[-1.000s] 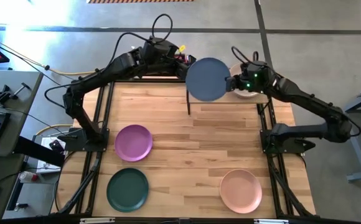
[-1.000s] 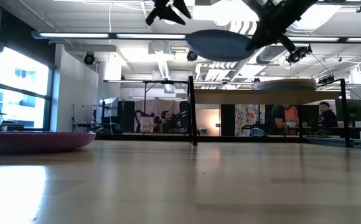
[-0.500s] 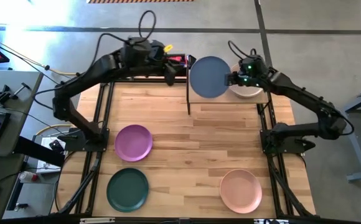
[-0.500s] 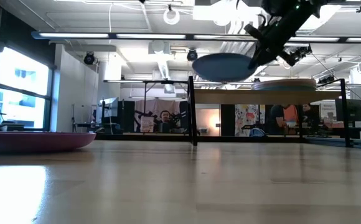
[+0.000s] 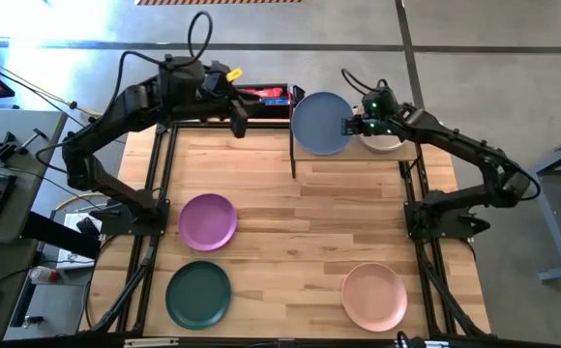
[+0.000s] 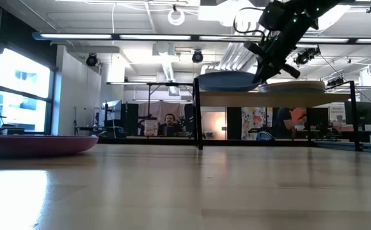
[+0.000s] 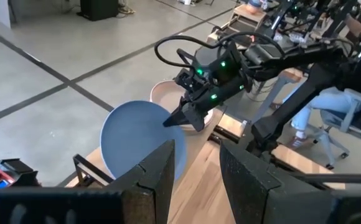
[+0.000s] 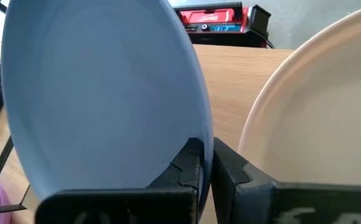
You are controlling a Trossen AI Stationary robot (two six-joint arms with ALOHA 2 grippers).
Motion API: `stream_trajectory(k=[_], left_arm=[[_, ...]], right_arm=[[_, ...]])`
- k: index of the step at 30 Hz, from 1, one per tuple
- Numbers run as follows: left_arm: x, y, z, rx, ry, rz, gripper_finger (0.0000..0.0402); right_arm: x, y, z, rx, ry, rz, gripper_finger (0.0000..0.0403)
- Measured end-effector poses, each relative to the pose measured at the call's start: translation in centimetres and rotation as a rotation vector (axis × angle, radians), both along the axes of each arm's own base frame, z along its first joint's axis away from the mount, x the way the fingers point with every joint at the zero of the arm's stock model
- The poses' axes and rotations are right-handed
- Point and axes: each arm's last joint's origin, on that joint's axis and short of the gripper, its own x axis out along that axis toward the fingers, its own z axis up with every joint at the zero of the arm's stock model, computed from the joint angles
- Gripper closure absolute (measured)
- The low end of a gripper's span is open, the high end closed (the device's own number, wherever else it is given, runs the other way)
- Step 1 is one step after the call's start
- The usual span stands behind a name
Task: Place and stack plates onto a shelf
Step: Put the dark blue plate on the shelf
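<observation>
You could not see most of the shelf [image 5: 307, 166] under the blue plate [image 5: 320, 123]; the right gripper [image 5: 350, 125] hid part of the cream plate [image 5: 385, 143], whose stack depth stayed unreadable.

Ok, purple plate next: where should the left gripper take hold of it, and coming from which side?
Take the purple plate by its raised rim on the side facing the left arm's base. It lies flat and right way up on the table, apart from the dark green plate, so only the rim offers a pinch. The left gripper, open, probably reaches that edge most easily, coming in low.
</observation>
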Motion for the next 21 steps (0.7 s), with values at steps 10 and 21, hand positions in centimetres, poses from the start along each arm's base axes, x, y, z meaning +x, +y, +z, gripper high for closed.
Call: stream_trajectory(k=[10,21], left_arm=[[-0.1,-0.02,-0.32,0.014,0.044,-0.01,0.0287],[-0.09,-0.02,-0.34,0.009,0.043,-0.008,0.0287]], right_arm=[[-0.19,0.1,-0.22,0.007,0.039,-0.007,0.0403],[-0.19,0.09,-0.23,0.007,0.038,-0.01,0.0358]])
